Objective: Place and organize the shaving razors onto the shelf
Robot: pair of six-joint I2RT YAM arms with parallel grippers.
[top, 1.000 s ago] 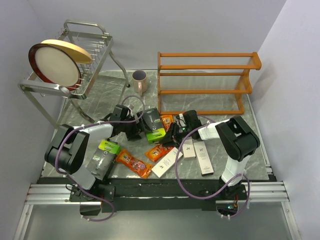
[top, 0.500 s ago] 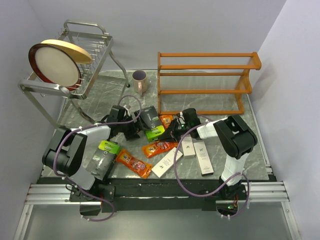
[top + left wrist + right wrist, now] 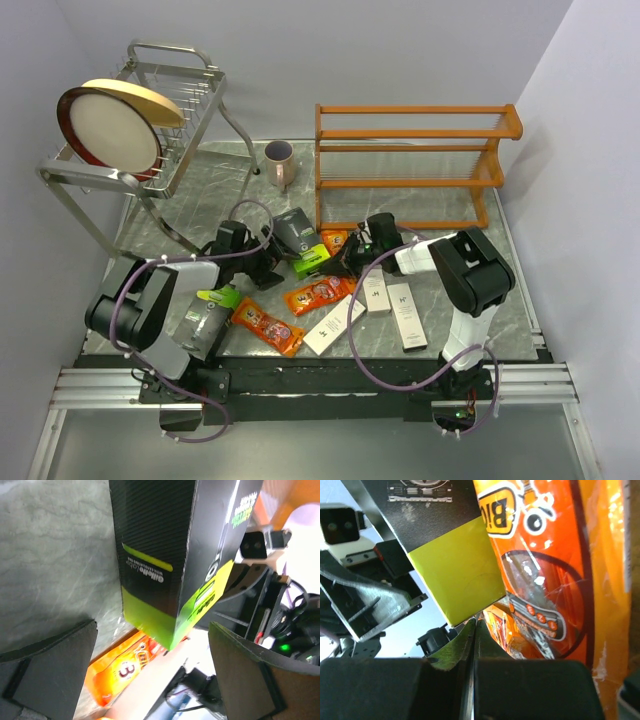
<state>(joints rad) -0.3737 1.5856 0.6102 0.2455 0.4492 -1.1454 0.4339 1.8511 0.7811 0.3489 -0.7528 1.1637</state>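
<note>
Shaving razors (image 3: 320,296) strewn on grey marble tabletop (image 3: 205,190), six o'clock of shelf (image 3: 410,135), pale walls (image 3: 400,50) around. Left gripper (image 3: 150,655) spread wide; right gripper (image 3: 471,665) shut beside lime-green pack (image 3: 300,240).

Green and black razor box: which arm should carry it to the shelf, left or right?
Right, probably. The right gripper is shut beside the lime end of the green and black razor box and sits nearer the shelf. The left gripper is wide open, not gripping.
</note>
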